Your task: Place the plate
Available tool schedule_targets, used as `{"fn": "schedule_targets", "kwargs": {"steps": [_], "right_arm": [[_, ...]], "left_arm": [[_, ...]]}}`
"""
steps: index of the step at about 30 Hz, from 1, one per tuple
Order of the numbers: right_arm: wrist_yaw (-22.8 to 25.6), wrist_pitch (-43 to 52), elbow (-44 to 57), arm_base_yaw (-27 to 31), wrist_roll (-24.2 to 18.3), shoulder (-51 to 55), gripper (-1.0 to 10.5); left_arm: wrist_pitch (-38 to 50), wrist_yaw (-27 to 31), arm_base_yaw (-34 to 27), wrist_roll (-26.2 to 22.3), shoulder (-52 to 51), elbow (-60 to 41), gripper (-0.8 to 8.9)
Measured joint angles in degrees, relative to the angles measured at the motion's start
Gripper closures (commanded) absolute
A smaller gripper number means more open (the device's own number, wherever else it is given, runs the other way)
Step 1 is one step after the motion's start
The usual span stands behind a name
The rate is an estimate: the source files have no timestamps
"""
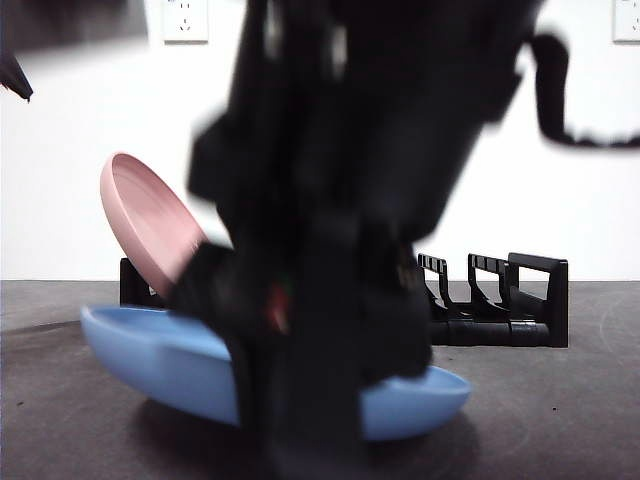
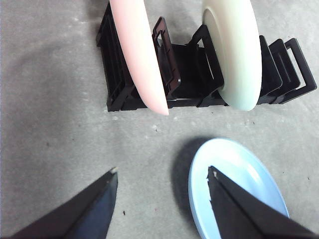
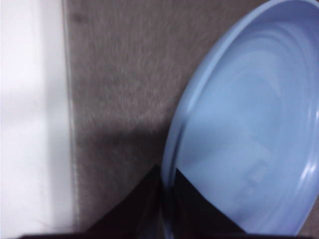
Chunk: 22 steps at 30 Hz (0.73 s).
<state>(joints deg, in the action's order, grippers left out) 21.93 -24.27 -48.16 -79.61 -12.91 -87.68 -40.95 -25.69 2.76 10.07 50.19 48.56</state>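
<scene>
- Left wrist view: black rack [image 2: 199, 74] holds a pink plate [image 2: 139, 55] and a white plate [image 2: 237, 55], upright in separate slots.
- Blue plate [image 2: 239, 184] is tilted just in front of the rack, its rim pinched by the right gripper [image 3: 167, 199].
- Left gripper [image 2: 162, 174] hangs spread apart, holding nothing, near the rack.

Lab: bare white wall [image 1: 80, 150], sockets [image 1: 185, 18].

A blurred dark arm [image 1: 340, 250] hides the rack's [image 1: 500, 300] middle — blue plate [image 1: 150, 355] partly covered.
</scene>
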Motion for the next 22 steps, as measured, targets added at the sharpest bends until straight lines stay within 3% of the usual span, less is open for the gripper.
{"fn": "schedule_targets", "kwargs": {"steps": [11, 16, 22], "right_arm": [[1.9, 0.5, 0.0, 5.6, -3.5, -3.1, 9.3], [-3.7, -0.9, 0.0, 7.2, -4.7, -3.1, 9.1], [-5.9, -1.3, 0.0, 6.1, -4.7, -3.1, 6.5]], "left_arm": [[0.0, 0.0, 0.0, 0.0, 0.0, 0.0, 5.27], [0.0, 0.0, 0.0, 0.0, 0.0, 0.0, 5.26], [0.0, 0.0, 0.0, 0.0, 0.0, 0.0, 5.26]]}}
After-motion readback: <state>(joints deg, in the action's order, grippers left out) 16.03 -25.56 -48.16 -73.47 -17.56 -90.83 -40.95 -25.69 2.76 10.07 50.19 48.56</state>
